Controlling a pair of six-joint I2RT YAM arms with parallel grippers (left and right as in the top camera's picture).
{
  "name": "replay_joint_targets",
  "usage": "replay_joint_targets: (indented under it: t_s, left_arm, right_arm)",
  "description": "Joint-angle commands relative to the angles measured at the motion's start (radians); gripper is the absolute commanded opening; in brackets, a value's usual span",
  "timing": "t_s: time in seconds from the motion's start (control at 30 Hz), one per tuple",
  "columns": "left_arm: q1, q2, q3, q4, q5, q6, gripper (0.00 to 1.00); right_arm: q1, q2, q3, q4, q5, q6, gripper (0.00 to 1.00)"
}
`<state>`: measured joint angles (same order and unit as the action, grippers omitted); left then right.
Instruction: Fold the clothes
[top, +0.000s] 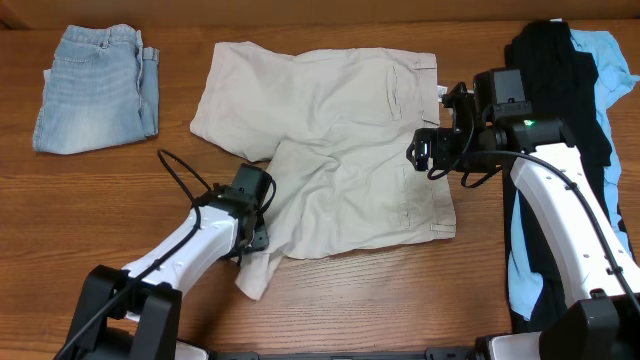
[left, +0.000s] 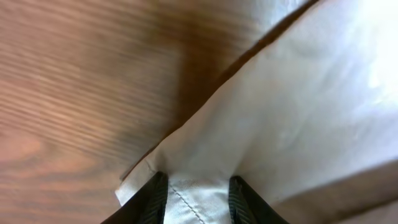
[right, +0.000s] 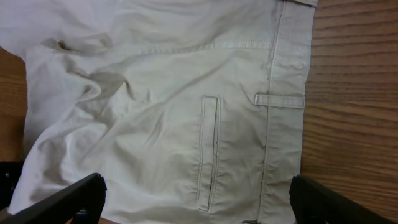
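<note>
The clothes (top: 330, 150) are pale beige shorts spread rumpled across the middle of the table, waistband to the right. My left gripper (top: 258, 240) is at their lower left leg hem. In the left wrist view, cloth of the clothes (left: 298, 112) runs between its two dark fingers (left: 152, 200), and the left gripper (left: 198, 190) is partly open at the hem. My right gripper (top: 420, 155) hovers at the waistband end. In the right wrist view the right gripper (right: 198, 199) stands wide open above the clothes (right: 155, 93), over a welt pocket and a belt loop, with nothing between its jaws.
Folded faded denim shorts (top: 95, 88) lie at the back left. A pile of black garments (top: 555, 90) and sky-blue garments (top: 612, 70) runs down the right edge behind the right arm. Bare wooden table (top: 400, 300) shows along the front.
</note>
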<state>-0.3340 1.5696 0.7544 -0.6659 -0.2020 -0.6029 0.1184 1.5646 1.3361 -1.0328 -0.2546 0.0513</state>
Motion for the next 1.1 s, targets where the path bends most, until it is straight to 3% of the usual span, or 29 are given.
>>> replay_joint_targets:
  t_s: [0.0,0.23,0.43,0.6,0.63,0.7,0.87,0.93,1.07]
  left_arm:
    - [0.011,0.012,-0.051,0.109,-0.239,0.115,0.33]
    - [0.092,0.013,-0.063,0.381,-0.333,0.32,0.29]
    - [0.259,0.013,-0.063,0.595,-0.349,0.397,0.25]
    - [0.405,0.029,-0.063,0.755,-0.117,0.366,0.19]
    - [0.424,0.025,-0.052,0.758,0.028,0.367,0.26]
    - [0.425,0.017,-0.033,0.706,0.156,0.367,0.38]
    - [0.425,-0.003,0.008,0.506,0.394,0.329,0.64]
    - [0.425,-0.002,0.008,0.41,0.488,0.33,0.67]
    - [0.423,0.009,0.006,0.363,0.481,0.389,0.71]
  right_arm:
    - [-0.002,-0.002,0.002,0.003,0.02,-0.006,0.98]
    - [-0.002,-0.002,0.002,0.003,0.076,0.021,0.98]
    - [-0.002,-0.002,0.002,-0.002,0.082,0.038,0.98]
    - [-0.002,-0.002,0.002,-0.001,0.09,0.093,0.98]
    - [-0.002,-0.002,0.002,-0.002,0.09,0.107,0.98]
    - [-0.002,-0.002,0.002,-0.009,0.09,0.107,0.98]
    - [-0.002,-0.002,0.002,-0.036,0.091,0.106,0.98]
    - [-0.002,-0.002,0.002,-0.047,0.109,0.106,0.98]
    - [-0.002,-0.002,0.002,-0.048,0.108,0.108,0.98]
